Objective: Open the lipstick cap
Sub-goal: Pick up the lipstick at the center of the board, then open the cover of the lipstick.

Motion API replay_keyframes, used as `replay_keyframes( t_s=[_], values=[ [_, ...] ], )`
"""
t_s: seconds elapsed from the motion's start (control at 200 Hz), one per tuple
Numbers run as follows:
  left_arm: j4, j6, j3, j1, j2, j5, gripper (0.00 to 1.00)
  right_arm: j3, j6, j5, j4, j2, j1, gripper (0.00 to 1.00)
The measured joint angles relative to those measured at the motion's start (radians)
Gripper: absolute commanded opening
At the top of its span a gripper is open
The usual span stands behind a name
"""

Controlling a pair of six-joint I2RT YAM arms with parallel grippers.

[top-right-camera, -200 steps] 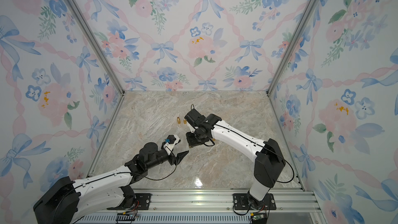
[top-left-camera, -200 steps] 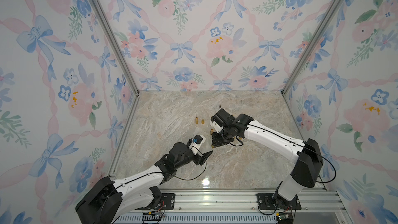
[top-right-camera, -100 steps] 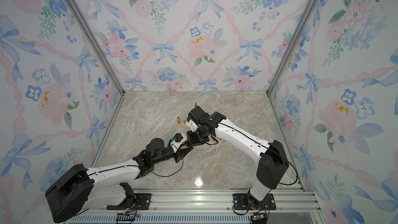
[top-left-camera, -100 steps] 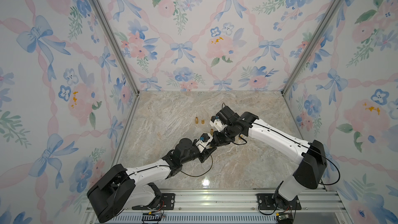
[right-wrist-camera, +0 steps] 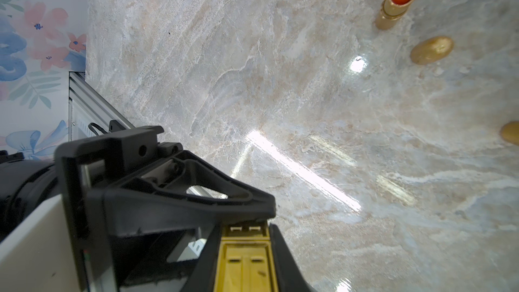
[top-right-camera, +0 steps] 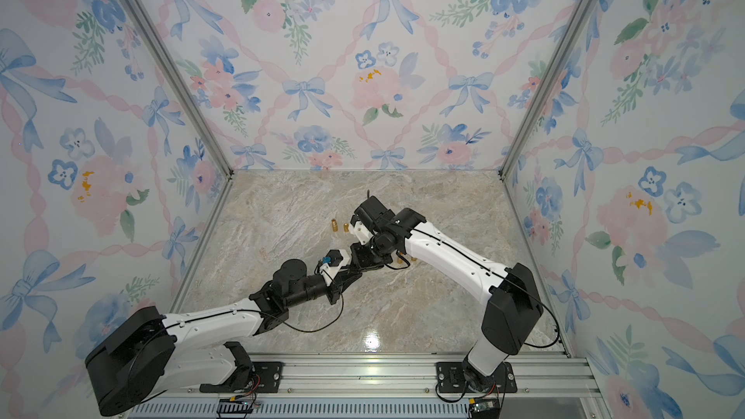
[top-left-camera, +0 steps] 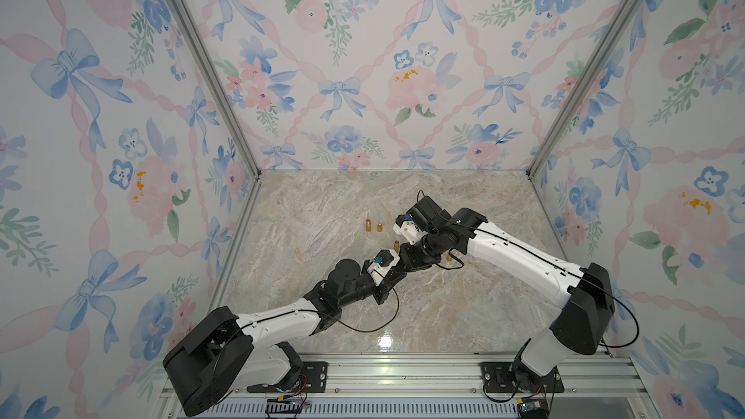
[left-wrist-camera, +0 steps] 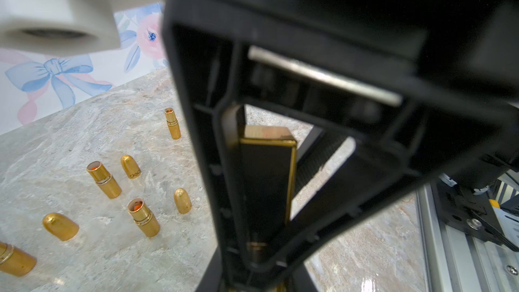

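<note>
We see floral-papered walls [top-left-camera: 363,74] enclosing a marbled counter [top-left-camera: 322,211]. Over it the left arm [top-left-camera: 278,316] and right arm [top-left-camera: 520,259] reach inward until the left gripper [top-left-camera: 397,276] and right gripper [top-left-camera: 409,263] meet near the middle. In both top views the two black grippers overlap, so the lipstick is hidden there and we cannot separate their fingers. The left wrist view supplies what is missing: the lipstick [left-wrist-camera: 266,181], a square black case edged in gold, runs from between the left gripper's fingers, themselves cut off at the frame edge, up behind the blurred triangular frame of a right finger [left-wrist-camera: 207,150]. The right wrist view shows its opposite gold end [right-wrist-camera: 245,262] clamped between the right gripper's fingers, with a left finger [right-wrist-camera: 168,209] lying against its far tip. We read both grippers as clenched on the lipstick, one at each end, over the middle of the counter. Which end is the cap we cannot tell. Beside it, the wrist views resolve small gold tubes [left-wrist-camera: 104,182] standing open with orange cores, and loose bullet-shaped caps [left-wrist-camera: 182,200]. In the top views these shrink to a few gold specks [top-left-camera: 368,225].
</note>
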Motion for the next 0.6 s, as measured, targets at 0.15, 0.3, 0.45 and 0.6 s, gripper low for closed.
replay_keyframes(
  t_s=[0.15, 0.3, 0.45, 0.6],
  values=[
    [0.008, -0.010, -0.006, -0.002, 0.000, -0.040, 0.00, 0.000, 0.017, 0.002, 0.008, -0.019, -0.001, 0.44],
    [0.009, -0.015, -0.022, -0.002, -0.001, -0.057, 0.00, 0.000, 0.008, 0.018, 0.008, -0.049, -0.001, 0.54],
    [0.009, -0.019, -0.034, -0.002, -0.001, -0.061, 0.00, 0.000, 0.003, 0.050, 0.007, -0.061, -0.001, 0.55],
    [0.010, -0.019, -0.036, -0.002, -0.013, -0.061, 0.00, 0.001, 0.001, 0.060, 0.009, -0.061, -0.001, 0.53]
  ],
)
